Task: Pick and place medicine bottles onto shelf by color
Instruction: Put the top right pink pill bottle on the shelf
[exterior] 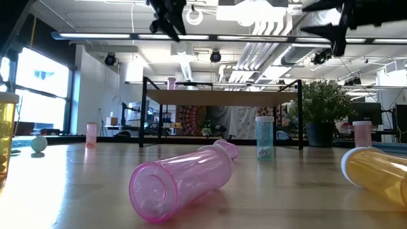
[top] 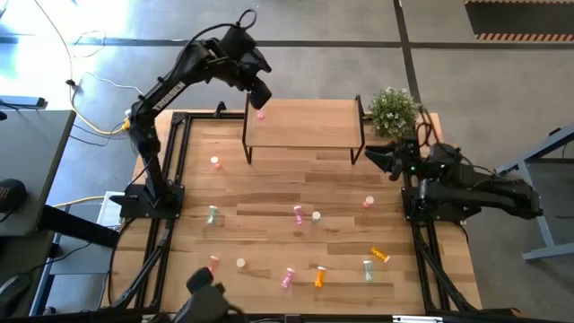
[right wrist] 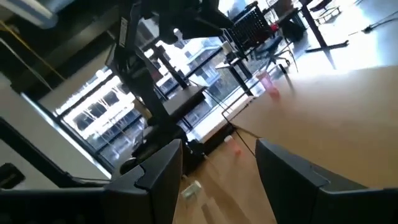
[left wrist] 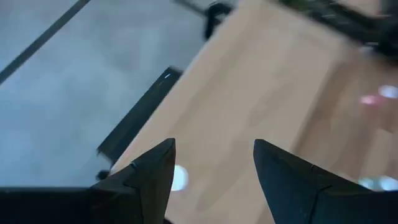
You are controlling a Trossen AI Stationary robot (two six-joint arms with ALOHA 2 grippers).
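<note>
Pink bottle (top: 261,115) on shelf (top: 305,124).

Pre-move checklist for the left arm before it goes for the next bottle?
1. Left tool empty, fingers apart: ok.
2. Pink bottle standing on the shelf near its left end: ok.
3. Left tool above the shelf's left end, clear of that bottle: ok.
4. Right tool open, empty, moving by the plant: ok.
5. Bottles left on the table, several tipped over: not ok.
6. Colour zones marked on the shelf: cannot tell.
</note>
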